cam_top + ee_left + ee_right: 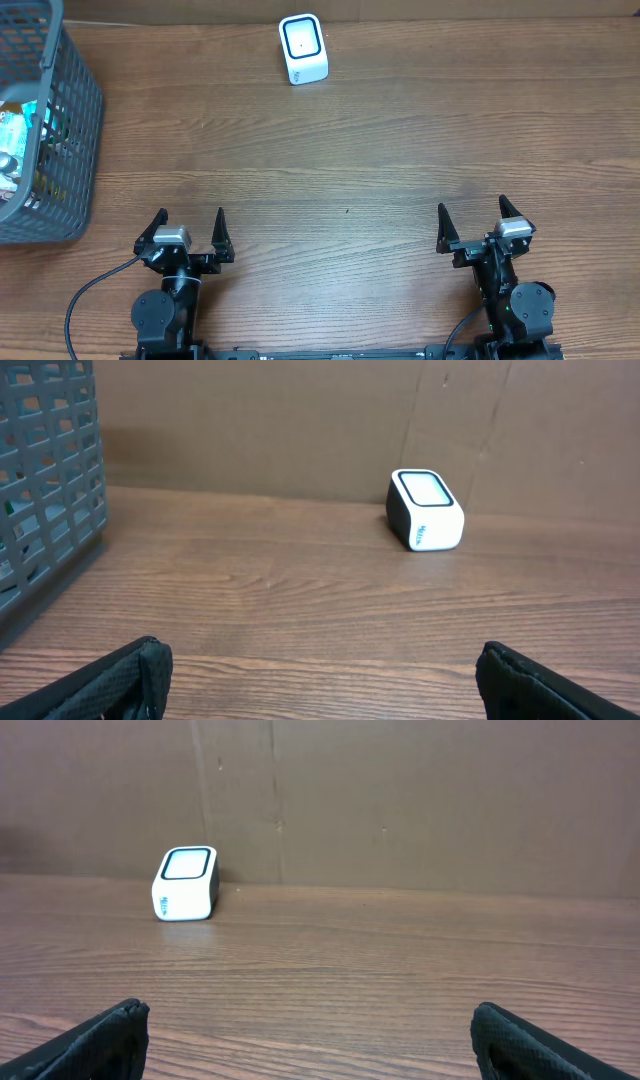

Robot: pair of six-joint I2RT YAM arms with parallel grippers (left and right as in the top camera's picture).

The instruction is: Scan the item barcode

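Idling well above the near edge of the desk point(350, 150), holding the left fingers point(120, 680) and the right fingers point(100, 1040) spread wide and gripping nothing (a ready stance, by the look of it). Sitting well apart from everything else, probably for letting either side reach out first. Facing the white scanner point(303, 48) parked near the far edge, a little left of centre, presumably for passing a barcode over it from either side. Showing its dark-framed window turned upward, with its longer side running roughly away from the arms, slightly skewed. Needing an item first: looking to the grey basket point(75, 130) at the far left, carrying some packets point(12, 130) heaped inside, nearer the left fingers than the right. Failing to make out their long axis or where any barcode is pointing (too much hidden behind the mesh).
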